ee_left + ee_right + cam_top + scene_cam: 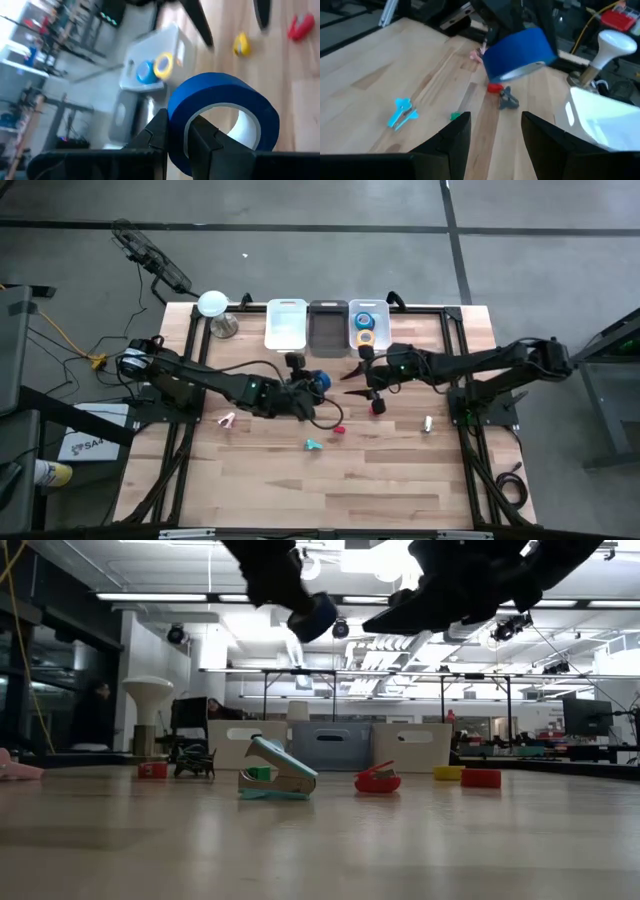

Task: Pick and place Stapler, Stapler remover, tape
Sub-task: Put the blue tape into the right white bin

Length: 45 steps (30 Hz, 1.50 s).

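In the low view, a teal staple remover (277, 781) lies nearest on the worktop (320, 840), a red one (377, 779) just right of centre behind it. Above them, at the frame's upper middle, the left end effector (312, 385) pinches a blue tape roll (320, 380) by its wall, lifted clear of the wood. The right end effector (358, 370) hangs beside it, fingers spread and empty. Farther back, in the high view's upper centre, the rightmost of three bins (368, 327) holds a blue roll (364, 320) and a yellow roll (366, 338).
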Each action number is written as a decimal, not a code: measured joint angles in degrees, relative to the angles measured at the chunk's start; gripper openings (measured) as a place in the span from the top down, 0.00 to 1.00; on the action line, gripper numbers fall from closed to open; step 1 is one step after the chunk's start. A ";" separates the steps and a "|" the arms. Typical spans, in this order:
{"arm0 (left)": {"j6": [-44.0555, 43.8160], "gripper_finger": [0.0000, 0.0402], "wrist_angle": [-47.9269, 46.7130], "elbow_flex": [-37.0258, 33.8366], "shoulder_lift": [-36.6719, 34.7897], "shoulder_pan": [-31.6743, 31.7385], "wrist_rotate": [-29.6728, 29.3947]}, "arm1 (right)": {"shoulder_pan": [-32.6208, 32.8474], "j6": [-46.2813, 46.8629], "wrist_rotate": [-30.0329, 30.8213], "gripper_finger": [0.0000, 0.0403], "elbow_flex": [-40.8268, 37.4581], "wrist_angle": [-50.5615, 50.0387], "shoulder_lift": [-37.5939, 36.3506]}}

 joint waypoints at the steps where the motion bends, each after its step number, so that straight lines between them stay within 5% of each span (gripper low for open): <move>1: 1.60 0.91 1.65 0.00 0.00 0.00 -0.26 | 0.00 0.00 -0.35 0.59 0.01 1.64 0.65; 28: 16.62 0.91 21.39 0.00 -0.09 0.04 1.02 | 2.97 -0.67 -6.31 0.59 0.00 20.87 4.25; 40: 16.77 0.91 21.44 0.00 -0.11 0.02 3.68 | 2.84 2.02 -6.81 0.92 0.00 21.40 4.25; 45: 16.83 0.82 21.06 0.00 -0.11 0.07 3.37 | 2.17 5.15 -6.63 0.92 0.00 21.34 4.25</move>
